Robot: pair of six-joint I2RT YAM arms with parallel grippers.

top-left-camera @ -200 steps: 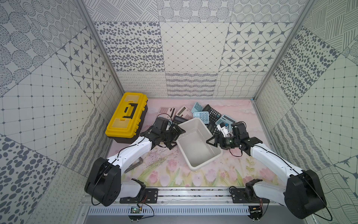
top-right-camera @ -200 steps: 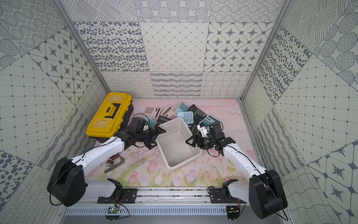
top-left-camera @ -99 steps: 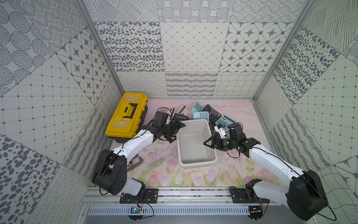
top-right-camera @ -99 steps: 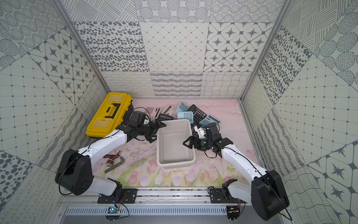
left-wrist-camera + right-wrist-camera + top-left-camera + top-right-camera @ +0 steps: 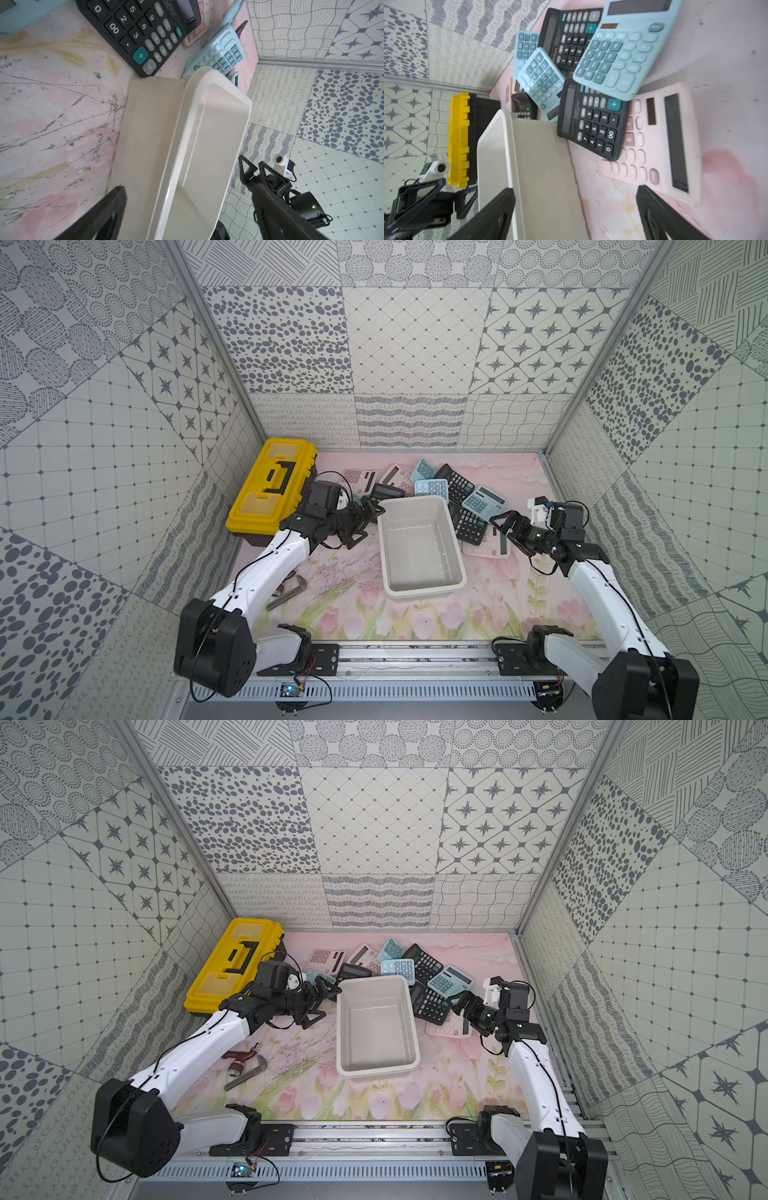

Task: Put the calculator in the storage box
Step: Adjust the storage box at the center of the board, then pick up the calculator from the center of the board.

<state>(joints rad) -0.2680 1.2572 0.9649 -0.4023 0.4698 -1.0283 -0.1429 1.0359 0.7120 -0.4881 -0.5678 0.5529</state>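
I hold the left gripper (image 5: pixel 365 522) and right gripper (image 5: pixel 509 531) wide and empty on either side of the empty storage box (image 5: pixel 415 547), mid desk (image 5: pixel 345 593). The calculators (image 5: pixel 484 502) heap by its far-right corner, so I'd pick with the right.

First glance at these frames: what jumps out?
The yellow-lidded toolbox at the far left is the loudest thing. In the middle sits the empty white storage box, with a heap of blue, black and pink calculators piled behind it and to its right. The left tool and right tool flank the box, both open, holding nothing.
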